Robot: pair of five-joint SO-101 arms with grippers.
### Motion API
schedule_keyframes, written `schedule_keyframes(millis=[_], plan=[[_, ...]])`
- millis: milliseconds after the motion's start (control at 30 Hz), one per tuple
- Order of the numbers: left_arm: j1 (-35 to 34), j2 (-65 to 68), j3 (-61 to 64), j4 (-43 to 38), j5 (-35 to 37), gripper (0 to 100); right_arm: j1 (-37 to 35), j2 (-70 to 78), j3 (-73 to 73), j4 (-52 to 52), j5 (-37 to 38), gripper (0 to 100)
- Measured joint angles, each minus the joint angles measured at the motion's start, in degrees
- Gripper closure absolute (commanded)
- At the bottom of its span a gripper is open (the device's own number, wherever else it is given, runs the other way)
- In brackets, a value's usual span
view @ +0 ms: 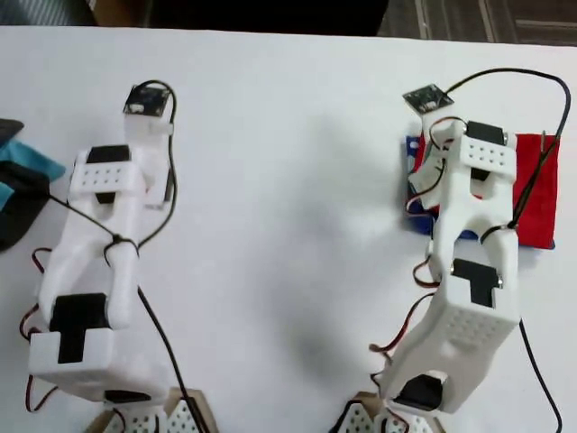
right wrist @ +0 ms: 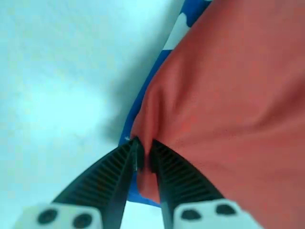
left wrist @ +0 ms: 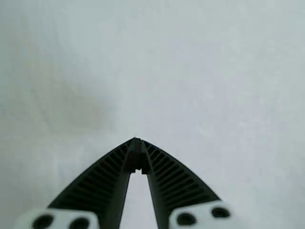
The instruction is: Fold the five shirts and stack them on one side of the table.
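A folded red shirt [view: 539, 191] lies on top of a blue shirt [view: 420, 223] at the table's right side. The right arm stands over their left edge. In the right wrist view my right gripper [right wrist: 144, 145] is shut on a fold of the red shirt [right wrist: 228, 95] near its edge, with the blue shirt [right wrist: 143, 95] showing as a strip beneath. My left gripper [left wrist: 137, 143] is shut on nothing and hangs over the bare white table [left wrist: 190, 71], on the left half of the table in the high view [view: 149, 135].
A dark shirt [view: 20, 203] and a teal shirt [view: 27, 162] lie bunched at the table's left edge, beside the left arm. Cables hang from both arms. Bare table [view: 288, 180] lies between the arms.
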Motion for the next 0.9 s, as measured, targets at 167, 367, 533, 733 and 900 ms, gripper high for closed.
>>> schedule_keyframes(millis=[167,367,533,733,900], plan=[[0.0,0.0,0.0,0.0,0.0,97,4.04,0.0,0.0,0.35,5.8,97.8],[0.0,0.0,0.0,0.0,0.0,97,7.38,0.0,0.0,0.88,9.49,97.8],[0.0,0.0,0.0,0.0,0.0,97,6.51,-0.09,0.0,1.58,9.76,97.4],[0.0,0.0,0.0,0.0,0.0,97,4.13,-7.3,0.0,2.02,6.68,71.6],[0.0,0.0,0.0,0.0,0.0,97,1.05,-12.57,0.0,4.04,4.4,72.8]])
